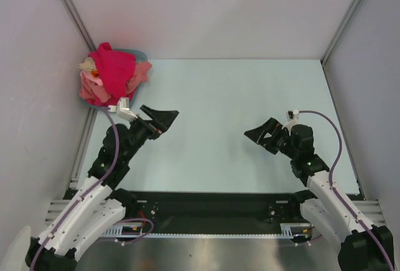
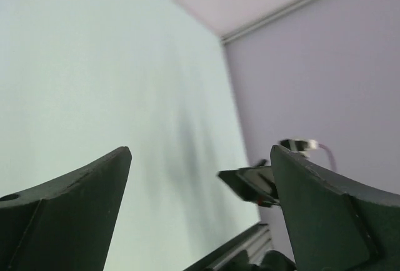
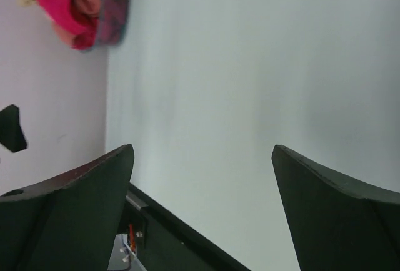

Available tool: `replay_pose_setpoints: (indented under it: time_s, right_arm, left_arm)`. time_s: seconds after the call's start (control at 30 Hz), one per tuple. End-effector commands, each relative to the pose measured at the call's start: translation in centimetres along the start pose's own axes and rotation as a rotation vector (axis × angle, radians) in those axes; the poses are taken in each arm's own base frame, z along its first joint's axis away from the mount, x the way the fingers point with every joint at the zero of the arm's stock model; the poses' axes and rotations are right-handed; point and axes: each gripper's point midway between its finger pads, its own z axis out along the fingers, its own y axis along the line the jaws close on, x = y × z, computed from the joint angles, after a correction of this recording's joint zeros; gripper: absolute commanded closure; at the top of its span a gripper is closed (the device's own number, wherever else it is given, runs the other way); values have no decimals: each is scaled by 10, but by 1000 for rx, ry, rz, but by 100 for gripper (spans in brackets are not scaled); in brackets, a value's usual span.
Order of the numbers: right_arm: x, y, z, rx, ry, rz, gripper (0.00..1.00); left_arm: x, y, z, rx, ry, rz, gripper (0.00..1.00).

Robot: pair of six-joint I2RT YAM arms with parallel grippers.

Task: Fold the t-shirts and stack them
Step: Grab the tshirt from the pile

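All the t-shirts (image 1: 112, 74) sit bundled in one heap in the far-left corner of the desk, stuffed into a single light-blue tub (image 1: 139, 53). A crimson one lies on top, with pink, salmon and beige folds poking out around it. How many there are I can't count from here.

The left gripper (image 1: 167, 121) hangs just beside the heap on its near-right side, jaws spread with nothing between them. It points toward the middle of the desk, away from the tub.

The right gripper (image 1: 256, 135) is likewise spread and empty, well apart from the heap, toward the near-right of the desk.

The heap is a rounded lump with no clear long axis, so I'd guess the left arm — plainly the nearer — must swing back toward the far-left corner first.
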Motion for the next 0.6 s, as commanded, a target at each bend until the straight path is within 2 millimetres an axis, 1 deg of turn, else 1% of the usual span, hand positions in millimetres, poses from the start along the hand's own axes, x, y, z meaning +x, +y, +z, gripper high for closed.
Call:
replay_pose_setpoints:
  time_s: [0.0, 0.03, 0.07, 0.1, 0.13, 0.17, 0.2, 0.23, 0.27, 0.3, 0.33, 0.37, 0.4, 0.43, 0.47, 0.5, 0.53, 0.57]
  right_arm:
    - [-5, -39, -4, 232, 24, -37, 0]
    - [-11, -47, -5, 274, 17, -24, 0]
    - [-10, -51, -6, 302, 49, -11, 0]
    - [-12, -53, -6, 299, 70, -29, 0]
    - [-14, -54, -7, 286, 94, -26, 0]
    - [-15, -49, -8, 235, 125, -9, 0]
    - [-15, -53, -7, 228, 151, -17, 0]
    - [-14, -53, -7, 214, 162, -15, 0]
    - [-15, -53, -7, 196, 168, -16, 0]
    - [-15, -52, -7, 193, 171, -27, 0]
    - [-16, -52, -7, 191, 171, -41, 0]
    - [-17, -51, -7, 184, 171, -48, 0]
    - [-17, -50, -7, 178, 171, -50, 0]
    - [-16, -48, -7, 167, 169, -56, 0]
    - [-17, -45, -7, 151, 169, -60, 0]
    - [-18, -42, -7, 139, 168, -65, 0]
    - [-19, -40, -7, 133, 168, -67, 1]
    - [-18, -38, -7, 123, 171, -68, 0]
  left_arm:
    - [-2, 58, 1, -327, 74, 70, 0]
    - [-11, 45, 5, -295, 93, 95, 0]
    - [-3, 49, 13, -294, 168, 107, 0]
    - [-15, 57, 16, -319, 156, 130, 0]
    - [-20, 62, 20, -331, 165, 135, 0]
    - [-33, 56, 23, -328, 151, 146, 0]
    - [-44, 87, 21, -467, 141, 150, 0]
    - [-56, 101, 17, -558, 114, 157, 0]
    - [-76, 98, 17, -598, 83, 188, 0]
    - [-91, 134, 5, -800, 57, 213, 0]
    - [-113, 130, 5, -841, 10, 250, 0]
    - [-120, 142, 0, -921, 21, 289, 0]
    - [-136, 154, -7, -998, -15, 304, 1]
    - [-152, 166, -7, -1080, -42, 318, 2]
    - [-159, 175, -10, -1117, -47, 316, 8]
    - [-171, 183, -14, -1149, -60, 311, 10]
    - [-175, 203, -13, -1201, -38, 296, 14]
    - [-187, 205, -12, -1214, -57, 292, 19]
